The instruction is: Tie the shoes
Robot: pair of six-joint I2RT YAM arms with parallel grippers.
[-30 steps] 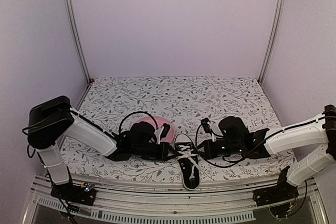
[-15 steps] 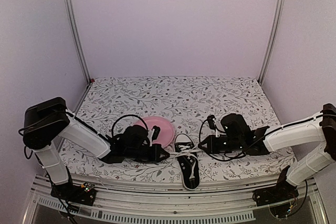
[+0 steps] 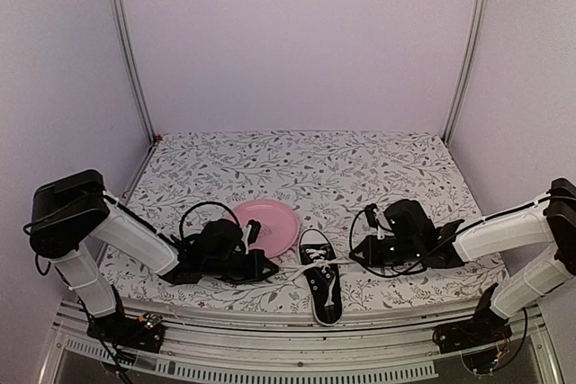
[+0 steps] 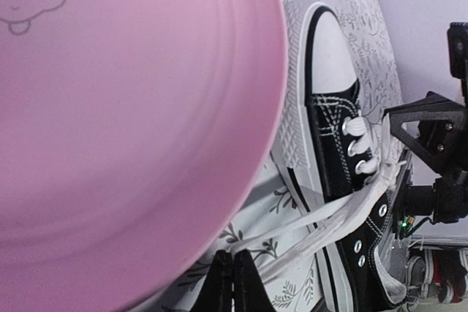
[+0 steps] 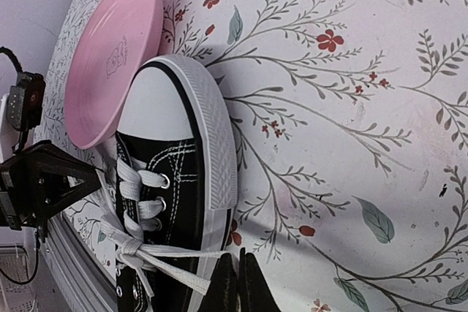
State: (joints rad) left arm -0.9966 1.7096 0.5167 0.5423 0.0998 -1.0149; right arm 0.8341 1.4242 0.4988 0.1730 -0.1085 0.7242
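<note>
Top view: I see the sneaker point(image 3: 322, 287) at the middle of the tabletop's point(image 3: 360, 168) near edge, heel at that edge and toe pointing toward the far edge. The pink plate point(image 3: 266, 219) sits just left of the toe. The left end effector point(image 3: 273, 270) and right end effector point(image 3: 353, 256) lie low on either side, with the laces point(image 3: 317, 263) drawn as a taut white line between them. Left wrist view: closed fingers point(image 4: 245, 286) pinch two lace strands, a detail the top view cannot resolve. Right wrist view: closed fingers point(image 5: 248, 283) grip two strands leading from a knot over the eyelets; whether toe cap and plate rim touch, I cannot tell
</note>
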